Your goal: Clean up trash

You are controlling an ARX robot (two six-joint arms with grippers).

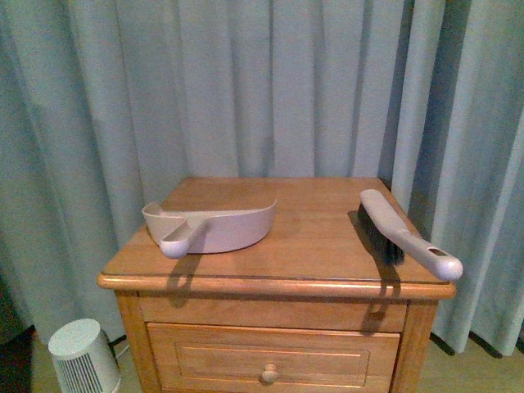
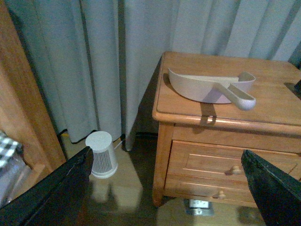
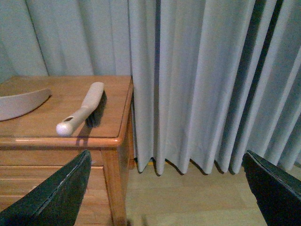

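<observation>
Grey curtain (image 1: 246,82) hangs behind everything in all views. The wooden nightstand's top is whole only in the front view, which shows neither arm. The dustpan (image 1: 233,225) lies on its top toward the left gripper's side, handle toward the front edge. The brush (image 1: 401,229) lies toward the right gripper's side, handle end past the corner.

Left wrist view: left gripper (image 2: 165,151) is spread wide, holding nothing, dark fingers (image 2: 51,193) at both lower corners. Nightstand and dustpan are ahead of it and higher, well apart. Only this view shows a checkered cloth (image 2: 7,146) at the frame edge. A small white floor appliance (image 2: 101,153) stands beside the nightstand.

Right wrist view: right gripper (image 3: 166,153) is also wide and holding nothing. The brush is ahead to one side, with only the dustpan's tip showing.

Trash: cannot tell where it lies, so its place relative to either gripper is unknown.
</observation>
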